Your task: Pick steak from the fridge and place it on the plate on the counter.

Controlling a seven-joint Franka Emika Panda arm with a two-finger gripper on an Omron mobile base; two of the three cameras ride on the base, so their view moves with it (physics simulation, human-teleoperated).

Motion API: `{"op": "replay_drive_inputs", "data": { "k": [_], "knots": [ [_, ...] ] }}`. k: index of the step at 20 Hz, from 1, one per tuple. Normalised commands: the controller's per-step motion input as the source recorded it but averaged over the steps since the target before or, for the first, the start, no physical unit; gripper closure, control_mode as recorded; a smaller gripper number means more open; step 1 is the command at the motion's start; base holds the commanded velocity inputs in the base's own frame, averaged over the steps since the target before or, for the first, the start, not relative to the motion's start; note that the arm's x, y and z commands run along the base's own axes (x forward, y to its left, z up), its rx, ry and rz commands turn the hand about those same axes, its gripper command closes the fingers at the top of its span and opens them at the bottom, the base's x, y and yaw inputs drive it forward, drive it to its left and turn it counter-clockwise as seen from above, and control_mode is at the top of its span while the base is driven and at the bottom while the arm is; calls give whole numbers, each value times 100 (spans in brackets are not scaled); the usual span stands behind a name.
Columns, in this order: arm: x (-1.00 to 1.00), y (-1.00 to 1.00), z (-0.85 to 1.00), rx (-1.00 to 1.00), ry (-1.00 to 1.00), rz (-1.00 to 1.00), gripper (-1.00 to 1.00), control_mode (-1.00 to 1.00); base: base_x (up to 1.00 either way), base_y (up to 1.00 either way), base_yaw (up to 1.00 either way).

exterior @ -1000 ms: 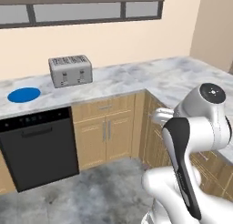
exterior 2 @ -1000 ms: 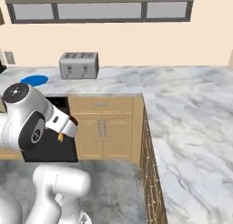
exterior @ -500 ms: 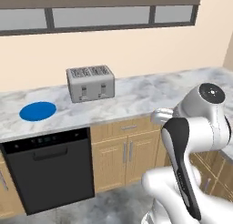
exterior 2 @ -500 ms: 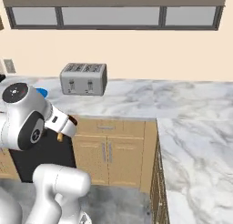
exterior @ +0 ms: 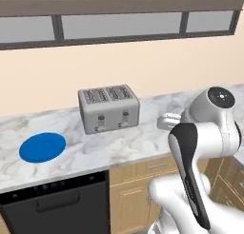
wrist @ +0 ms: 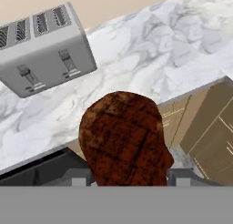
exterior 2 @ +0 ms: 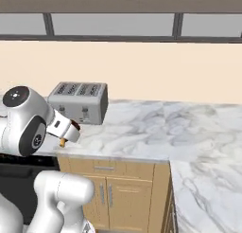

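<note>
One steak point(wrist: 123, 139), a dark red-brown lump, sits between the fingers point(wrist: 129, 178) in the hand view; they are closed against its two sides and hold it in the air above the counter's near edge. In the right base view, part of the steak, with a tan bone end, pokes out by the arm's wrist, and the fingers themselves are hard to make out there. One bright blue plate point(exterior: 42, 147) lies flat on the marble counter point(exterior: 143, 138), far to the left and well apart from the steak. One silver toaster point(exterior: 109, 108) with four slots stands on the counter between the plate and the arm. One black dishwasher point(exterior: 57, 205) sits under the counter below the plate, its lower part cut off by the frame. Wooden cabinets point(exterior 2: 113, 192) run beneath the counter, and a strip of windows point(exterior: 119, 24) runs along the wall above.
</note>
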Motion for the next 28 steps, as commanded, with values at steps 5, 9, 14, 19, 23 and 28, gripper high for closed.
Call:
{"op": "replay_drive_inputs", "data": {
  "k": [5, 9, 14, 19, 23, 28],
  "knots": [
    [0, 0, 0, 0, 0, 0, 100, 100, 43, 64, 0],
    [0, 0, 0, 0, 0, 0, 100, 100, 6, 100, 0],
    [0, 0, 0, 0, 0, 0, 100, 100, 9, 99, 0],
    [0, 0, 0, 0, 0, 0, 100, 100, 47, 59, 0],
    [0, 0, 0, 0, 0, 0, 100, 100, 46, 56, 0],
    [0, 0, 0, 0, 0, 0, 100, 100, 4, 32, 0]
  ]
}}
